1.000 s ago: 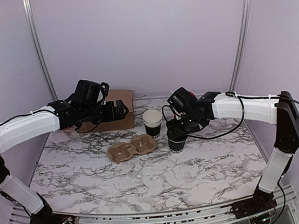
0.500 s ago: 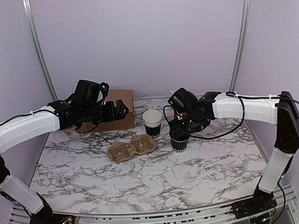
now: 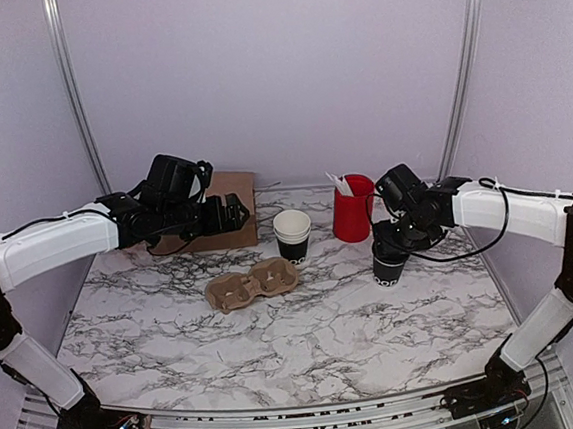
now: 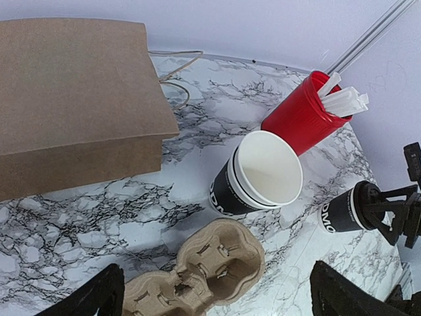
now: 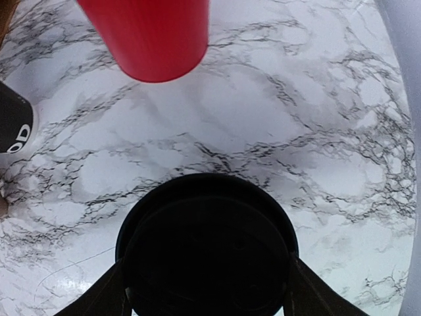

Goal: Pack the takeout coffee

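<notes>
Black-lidded takeout coffee (image 3: 388, 268) | just right of red cup (image 3: 352, 214) | lid (image 5: 207, 250) pinched by right gripper (image 3: 393, 242) | left gripper (image 3: 236, 212) spread wide, well left of red cup

Marble-patterned table (image 3: 279, 356). Cardboard cup carrier (image 3: 251, 284) lies near its middle. Behind the carrier: brown paper bag (image 4: 72, 92) to the left, stacked black cups (image 3: 292, 236) just right, red cup (image 3: 352, 209) farther right
</notes>
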Robot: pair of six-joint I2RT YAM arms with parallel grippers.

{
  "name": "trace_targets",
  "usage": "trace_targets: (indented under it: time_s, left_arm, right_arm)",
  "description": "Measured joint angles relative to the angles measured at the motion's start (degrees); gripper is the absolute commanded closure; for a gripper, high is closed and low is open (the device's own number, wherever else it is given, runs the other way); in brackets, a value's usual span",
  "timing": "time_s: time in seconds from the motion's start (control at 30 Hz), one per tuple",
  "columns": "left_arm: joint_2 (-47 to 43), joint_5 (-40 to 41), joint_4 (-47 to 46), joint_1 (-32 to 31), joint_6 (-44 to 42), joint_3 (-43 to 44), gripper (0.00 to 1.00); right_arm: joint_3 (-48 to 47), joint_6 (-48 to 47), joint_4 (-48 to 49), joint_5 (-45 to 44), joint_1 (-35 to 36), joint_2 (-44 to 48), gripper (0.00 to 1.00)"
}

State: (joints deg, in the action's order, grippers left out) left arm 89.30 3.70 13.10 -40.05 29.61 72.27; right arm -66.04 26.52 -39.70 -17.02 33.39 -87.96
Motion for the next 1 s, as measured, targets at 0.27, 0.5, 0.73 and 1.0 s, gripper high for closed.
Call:
trace_targets:
  time_s: [0.27,0.5,0.73,1.0]
  left_arm:
    - [0.2,-0.3,0.0,0.0,0.0,0.3,0.01]
    - [0.2,-0.2,0.0,0.0,0.0,0.3,0.01]
    - [0.2,-0.2,0.0,0.0,0.0,0.3,0.01]
    - [0.2,-0.2,0.0,0.0,0.0,0.3,0.01]
  right_arm:
    - [5.9,-2.7,2.3,0.9,-13.1,5.6,0.27]
    - [8.9,-5.6,4.8,3.2,-23.3,8.0,0.27]
    - [10.1,-7.3,6.6,5.0,-28.4,8.9,0.27]
    - [10.4,-8.0,7.0,5.4,-28.9,9.2,0.19]
